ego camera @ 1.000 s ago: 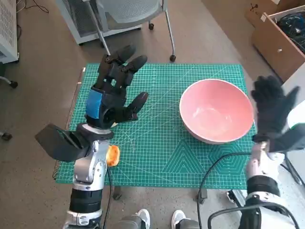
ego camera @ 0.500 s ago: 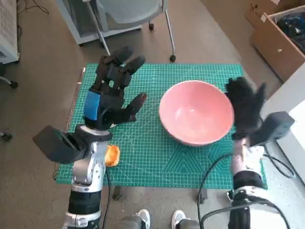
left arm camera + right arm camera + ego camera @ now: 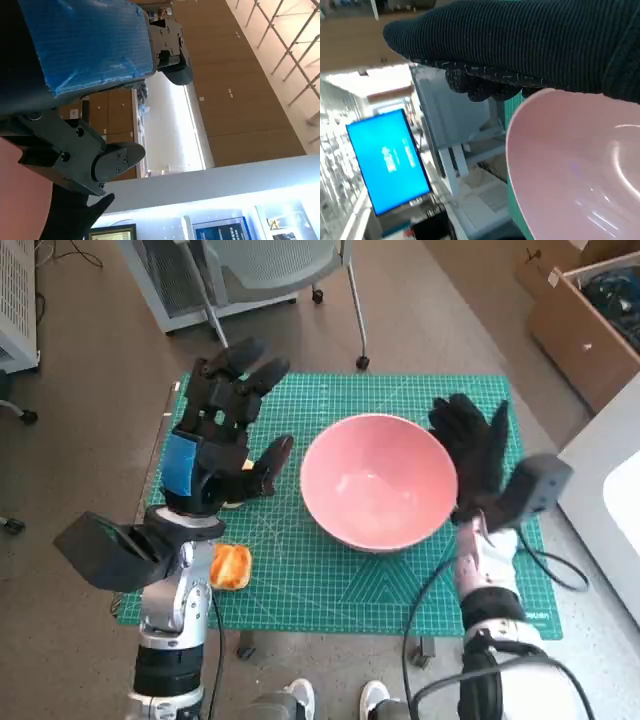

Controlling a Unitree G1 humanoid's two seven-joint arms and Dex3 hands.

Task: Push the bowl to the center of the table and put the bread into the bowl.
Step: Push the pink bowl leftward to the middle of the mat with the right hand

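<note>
The bread (image 3: 230, 566) is half hidden behind the left forearm, so only an orange-brown lump near the front left edge of the green mat (image 3: 330, 580) can be made out. It is not touched by anything. Further in, the pink bowl (image 3: 378, 481) is seen sitting around the middle of the tabletop, and nothing is found inside it. The right robot hand (image 3: 470, 455) is laid flat against the bowl's right side, fingers spread, nothing gripped. The left robot hand (image 3: 222, 430) is held above the mat's left part, fingers apart and holding nothing. Beyond the tabletop, a chair (image 3: 280, 270) is cut off by the frame edge.
</note>
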